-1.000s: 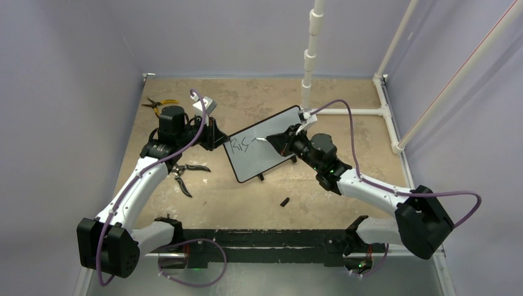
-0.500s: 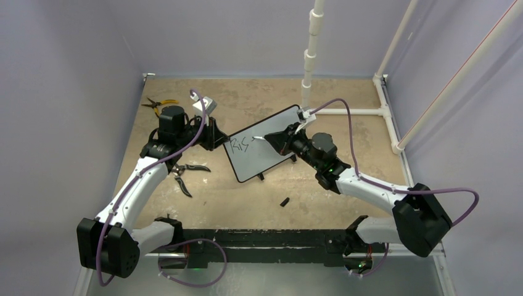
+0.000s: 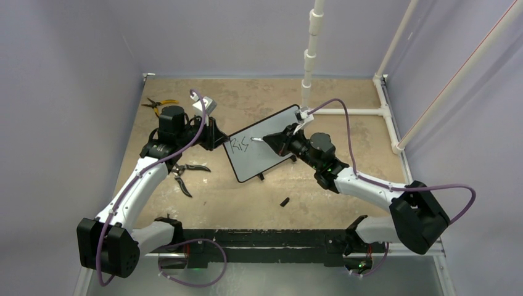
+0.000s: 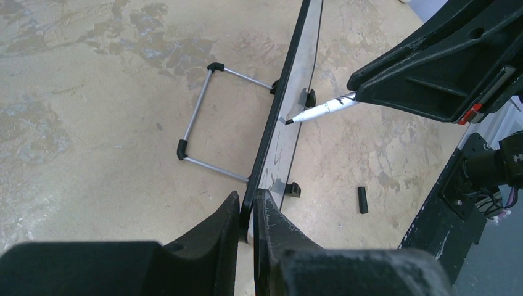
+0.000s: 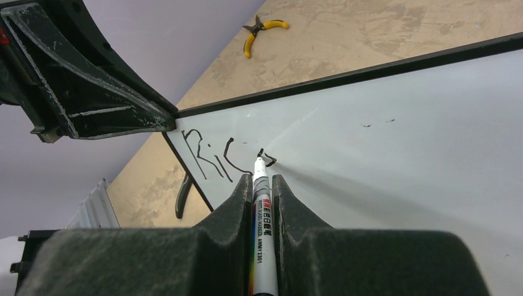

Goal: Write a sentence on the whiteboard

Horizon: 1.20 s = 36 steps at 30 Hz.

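Yellow-handled pliers [image 3: 157, 103] lie at the far left corner of the table [image 3: 234, 197]; a second, dark pair of pliers [image 3: 185, 174] lies beneath the left arm's forearm.

The left gripper [image 4: 247, 206] is clamped on the left end of the whiteboard [image 4: 296, 80]; the black frame sits between both fingers [image 4: 229, 213], which press against it from either side.

The whiteboard [image 3: 265, 154] stands near the middle of the table, set diagonally between the two grippers; it rests on small black feet [image 4: 295, 189], with a wire stand [image 4: 197, 123] on the table behind it.

The sentence [image 5: 210, 154] occupies the upper left of the writing face, next to the left gripper; it reads "Ris", followed by a short stroke at the pen tip; the rest of the face is white apart from two small specks.

The right gripper [image 5: 263, 185] is closed on a white marker [image 5: 263, 209]; the barrel lies between the fingers and points forward; the tip touches the board at the short stroke, just right of the "s".

A small black cap [image 3: 285, 201] lies on the table in front of the board, apart from it; white pipe framing [image 3: 351, 112] runs along the far right side.
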Motion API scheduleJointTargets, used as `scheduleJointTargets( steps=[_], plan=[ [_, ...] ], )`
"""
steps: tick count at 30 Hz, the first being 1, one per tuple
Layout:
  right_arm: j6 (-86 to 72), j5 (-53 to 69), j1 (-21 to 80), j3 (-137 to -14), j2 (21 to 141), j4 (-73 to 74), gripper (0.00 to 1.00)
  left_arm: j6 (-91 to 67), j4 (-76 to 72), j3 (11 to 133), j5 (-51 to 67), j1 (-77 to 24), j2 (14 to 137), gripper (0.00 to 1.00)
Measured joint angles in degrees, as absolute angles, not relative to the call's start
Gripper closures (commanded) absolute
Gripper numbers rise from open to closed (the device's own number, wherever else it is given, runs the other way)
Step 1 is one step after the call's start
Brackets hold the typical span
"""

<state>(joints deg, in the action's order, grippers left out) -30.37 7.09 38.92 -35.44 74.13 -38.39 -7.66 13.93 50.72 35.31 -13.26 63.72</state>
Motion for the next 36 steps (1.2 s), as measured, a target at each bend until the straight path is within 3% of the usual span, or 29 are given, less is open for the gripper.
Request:
scheduleJointTargets(
  steps=[36],
  plan=[
    [-30.96,5.41,39.03,-34.02,72.95,-34.24,1.0,-7.66,13.91,50.72,35.29,-13.26,63.72,1.0]
  ],
)
